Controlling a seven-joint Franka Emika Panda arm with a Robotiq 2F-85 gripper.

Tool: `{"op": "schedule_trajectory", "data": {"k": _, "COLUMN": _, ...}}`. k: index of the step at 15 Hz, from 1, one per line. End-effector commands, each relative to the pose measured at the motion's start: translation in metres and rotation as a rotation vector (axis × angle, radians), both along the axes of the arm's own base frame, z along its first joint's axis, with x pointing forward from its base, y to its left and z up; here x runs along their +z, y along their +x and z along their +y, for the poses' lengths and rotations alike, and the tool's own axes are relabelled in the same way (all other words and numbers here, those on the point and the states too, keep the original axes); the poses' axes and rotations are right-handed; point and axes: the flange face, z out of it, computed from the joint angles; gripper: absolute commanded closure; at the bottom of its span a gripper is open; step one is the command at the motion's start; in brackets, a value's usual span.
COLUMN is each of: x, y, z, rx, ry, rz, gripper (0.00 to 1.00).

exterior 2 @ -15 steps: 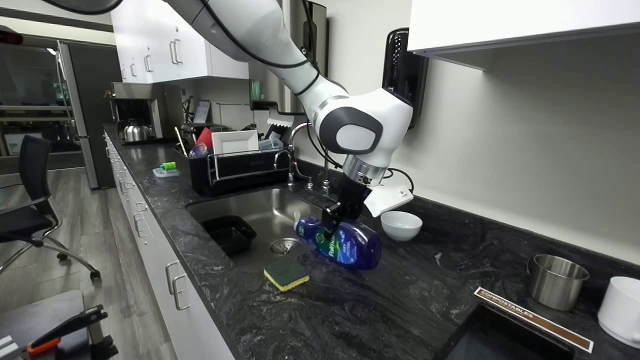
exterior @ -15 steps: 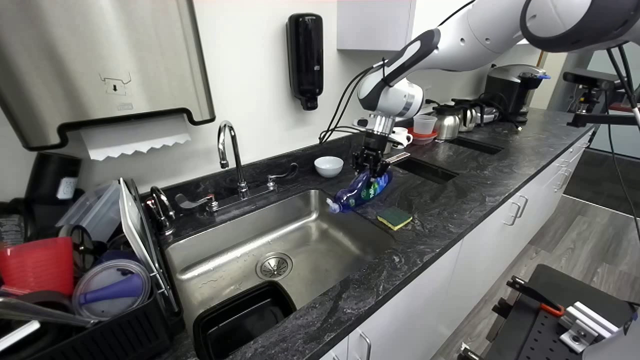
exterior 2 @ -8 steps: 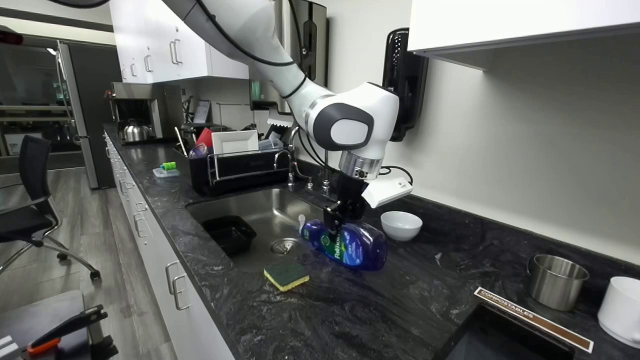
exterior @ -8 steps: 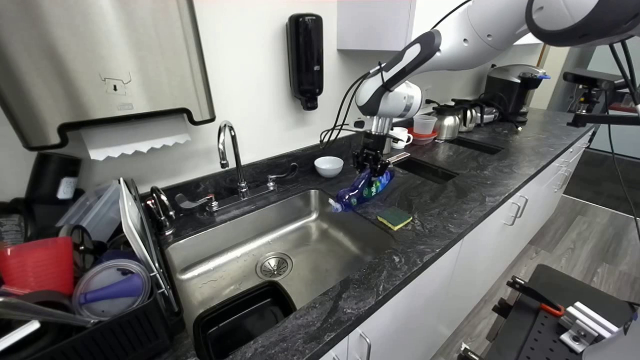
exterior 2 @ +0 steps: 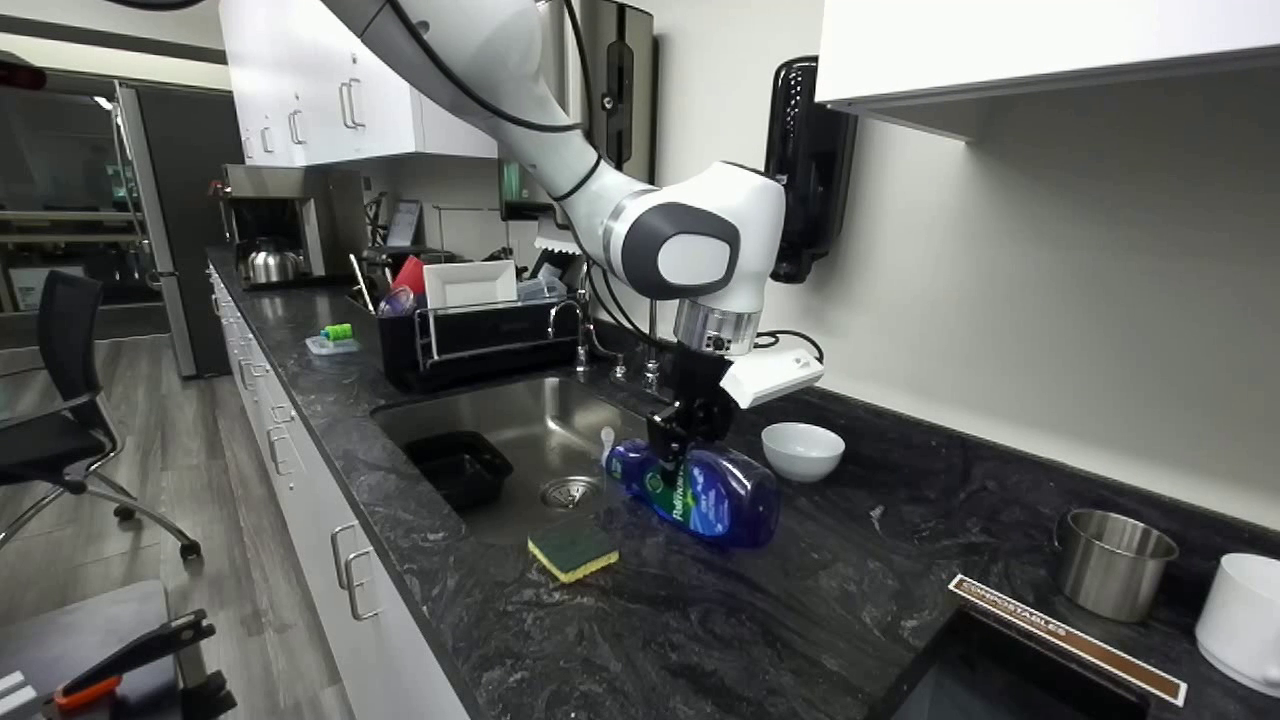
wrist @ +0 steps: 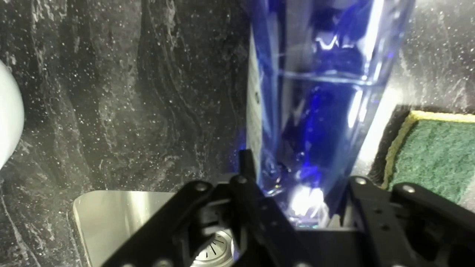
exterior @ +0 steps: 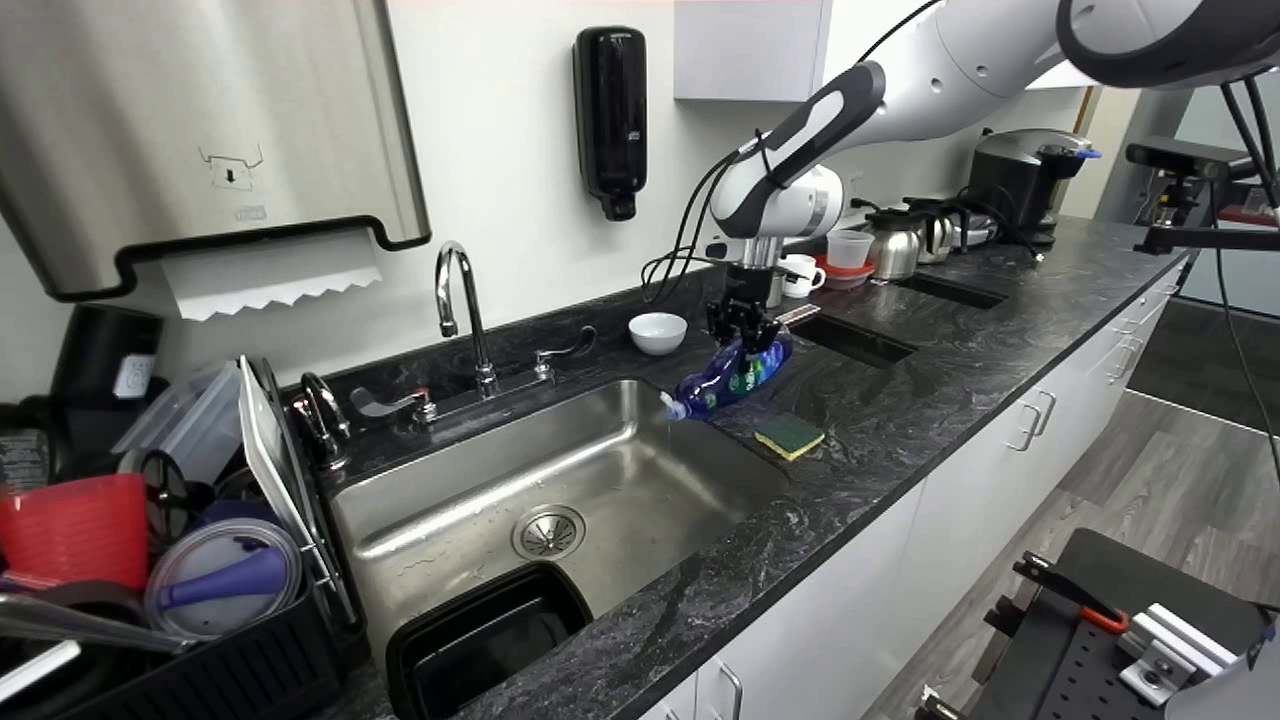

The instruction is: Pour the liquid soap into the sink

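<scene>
Pointing its nozzle (exterior: 673, 406) down, the soap bottle (exterior: 740, 377) hangs tilted at the end of the sink (exterior: 640, 500) in an exterior view, clasped around its middle by the gripper (exterior: 746, 350). The nozzle appears to reach over the sink's back corner, well apart from the drain (exterior: 549, 532) and the black tub (exterior: 488, 640). A faint thin line seems to fall from it; that may be soap running, though it is too slight to be sure.

In an exterior view, the bottle's label (exterior 2: 690, 495) faces out below the gripper, and the bottle looks held clear of the counter (exterior 2: 820, 620). A sponge (exterior 2: 573, 549) lies just beside the sink, and a white bowl (exterior 2: 802, 452) stands beyond the bottle.

In the wrist view, the bottle runs between the two fingers (wrist: 376, 222), broad toward the top and narrowing below, so I judge it tipped nozzle-down. A pale line crosses it; whether that marks the level inside I cannot tell. Lifting, carrying and tipping look done. The pour itself seems at its start at most: no pool of soap shows in the sink. Left, in my judgement, are letting it run, perhaps with a steeper tip, then righting the bottle and setting it down.
</scene>
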Motion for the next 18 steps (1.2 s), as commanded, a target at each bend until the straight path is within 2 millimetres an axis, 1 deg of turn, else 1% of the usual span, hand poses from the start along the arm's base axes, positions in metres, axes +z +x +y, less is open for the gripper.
{"op": "schedule_trajectory", "data": {"k": 1, "x": 0.0045, "y": -0.0063, "z": 0.0014, "rx": -0.004, "ry": -0.032, "rz": -0.017, "gripper": 0.8}}
{"op": "schedule_trajectory", "data": {"k": 14, "x": 0.0042, "y": -0.0064, "z": 0.001, "rx": -0.004, "ry": -0.031, "rz": -0.016, "gripper": 0.8}}
{"op": "schedule_trajectory", "data": {"k": 18, "x": 0.0032, "y": -0.0071, "z": -0.0021, "rx": -0.011, "ry": -0.022, "rz": -0.013, "gripper": 0.8}}
